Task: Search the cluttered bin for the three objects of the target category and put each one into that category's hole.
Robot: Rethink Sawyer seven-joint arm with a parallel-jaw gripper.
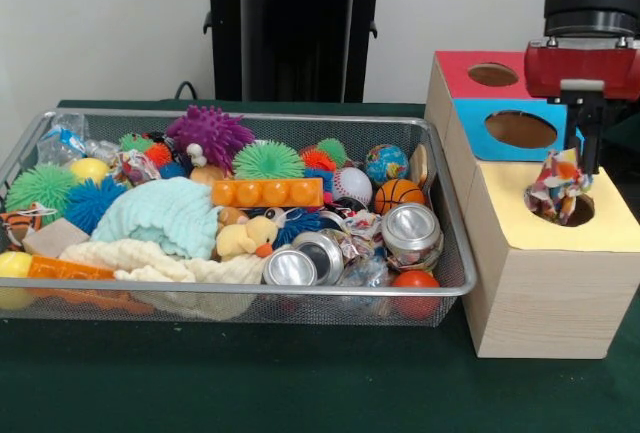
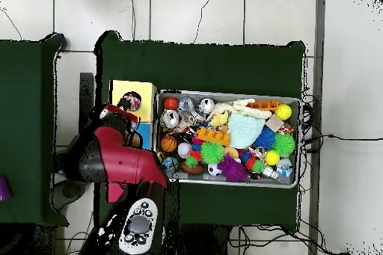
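Claw [image 1: 578,158] hanging over yellow-topped box [image 1: 545,268], black fingers pinching wrinkly multicoloured bundle [image 1: 557,188]. Bundle sitting at rim of round hole [image 1: 575,211], partly over opening. Mesh bin [image 1: 452,288] resting on green tabletop [image 1: 300,383] beside box, crammed with spiky balls, silver cans [image 1: 410,229], mint cloth [image 1: 160,215]. Red arm [image 2: 123,158] reaching in overhead view.
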